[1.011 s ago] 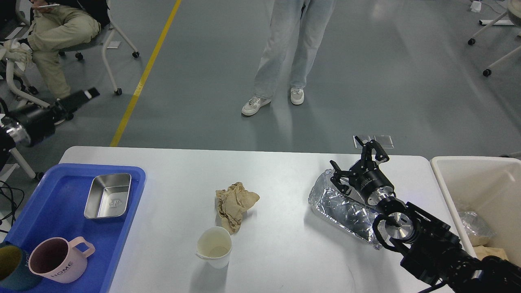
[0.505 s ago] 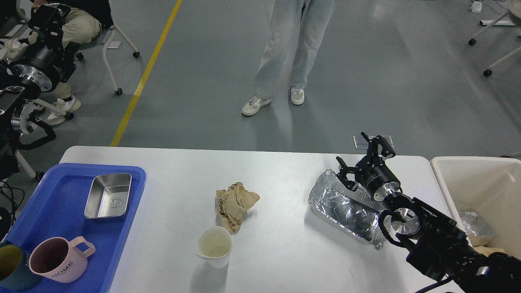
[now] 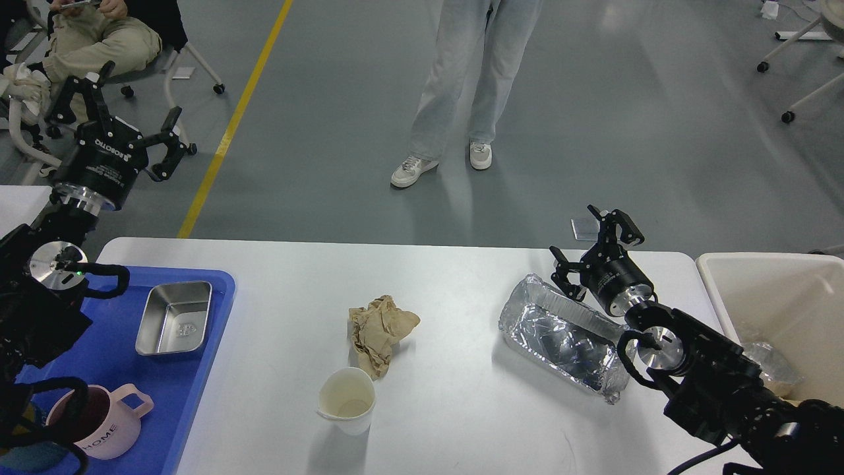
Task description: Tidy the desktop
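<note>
The white desktop [image 3: 461, 409] carries a crumpled brown paper [image 3: 378, 332], a white paper cup [image 3: 347, 398] in front of it, and a crumpled foil tray [image 3: 560, 340] at the right. My right gripper [image 3: 593, 245] is open and empty, well above the foil tray's far end. My left gripper [image 3: 119, 112] is open and empty, raised beyond the desktop's far left corner. A blue tray [image 3: 105, 343] at the left holds a steel box [image 3: 175, 318], a pink mug [image 3: 99, 422] and a dark cup [image 3: 20, 448].
A cream-white bin [image 3: 778, 297] at the right edge holds foil and paper scraps. A person [image 3: 461, 86] stands beyond the far edge. Another person [image 3: 99, 39] sits on a wheeled chair at the far left.
My left arm rose, and its gripper now shows spread open. My right gripper barely moved, still above the foil tray.
</note>
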You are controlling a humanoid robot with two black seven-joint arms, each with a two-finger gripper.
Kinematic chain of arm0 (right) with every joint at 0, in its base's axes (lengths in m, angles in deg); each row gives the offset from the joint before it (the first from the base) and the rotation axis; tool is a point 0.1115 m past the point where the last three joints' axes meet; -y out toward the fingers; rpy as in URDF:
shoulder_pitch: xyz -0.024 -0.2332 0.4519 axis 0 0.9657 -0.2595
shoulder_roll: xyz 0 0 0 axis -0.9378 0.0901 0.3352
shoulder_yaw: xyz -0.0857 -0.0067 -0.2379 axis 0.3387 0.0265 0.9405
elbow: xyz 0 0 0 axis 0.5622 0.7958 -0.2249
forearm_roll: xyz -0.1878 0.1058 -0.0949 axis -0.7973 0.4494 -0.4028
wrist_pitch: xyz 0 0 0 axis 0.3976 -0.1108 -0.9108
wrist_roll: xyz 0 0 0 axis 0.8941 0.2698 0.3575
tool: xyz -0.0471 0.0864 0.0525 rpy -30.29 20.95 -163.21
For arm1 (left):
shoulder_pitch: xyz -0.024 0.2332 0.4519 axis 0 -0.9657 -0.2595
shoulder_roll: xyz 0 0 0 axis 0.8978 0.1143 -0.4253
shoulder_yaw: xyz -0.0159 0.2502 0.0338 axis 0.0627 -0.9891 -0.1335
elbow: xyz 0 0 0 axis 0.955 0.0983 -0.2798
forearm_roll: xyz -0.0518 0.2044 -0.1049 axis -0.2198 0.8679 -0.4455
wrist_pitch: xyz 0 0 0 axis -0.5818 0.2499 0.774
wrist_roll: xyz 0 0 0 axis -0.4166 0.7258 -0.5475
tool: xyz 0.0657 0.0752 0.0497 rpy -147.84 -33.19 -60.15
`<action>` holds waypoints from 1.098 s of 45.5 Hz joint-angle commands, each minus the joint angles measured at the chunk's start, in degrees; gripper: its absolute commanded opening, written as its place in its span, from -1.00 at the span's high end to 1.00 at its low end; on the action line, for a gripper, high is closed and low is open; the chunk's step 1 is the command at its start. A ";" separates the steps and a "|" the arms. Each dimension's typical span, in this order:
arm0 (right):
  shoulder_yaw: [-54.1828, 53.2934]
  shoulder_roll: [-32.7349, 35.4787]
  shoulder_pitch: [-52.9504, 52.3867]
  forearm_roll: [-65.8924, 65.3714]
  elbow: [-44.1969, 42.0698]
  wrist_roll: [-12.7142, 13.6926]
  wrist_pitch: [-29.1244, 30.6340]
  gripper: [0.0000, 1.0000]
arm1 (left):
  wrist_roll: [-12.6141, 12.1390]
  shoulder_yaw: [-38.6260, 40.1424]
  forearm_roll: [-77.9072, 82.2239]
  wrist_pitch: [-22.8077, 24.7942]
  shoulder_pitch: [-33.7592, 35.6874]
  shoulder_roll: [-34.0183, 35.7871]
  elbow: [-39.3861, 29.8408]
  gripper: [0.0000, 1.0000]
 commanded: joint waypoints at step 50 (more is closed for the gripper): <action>11.59 17.41 -4.61 -17.13 7.98 -3.60 -3.64 -1.00 | -12.19 12.97 -18.24 -23.12 -6.19 -6.66 0.39 -0.94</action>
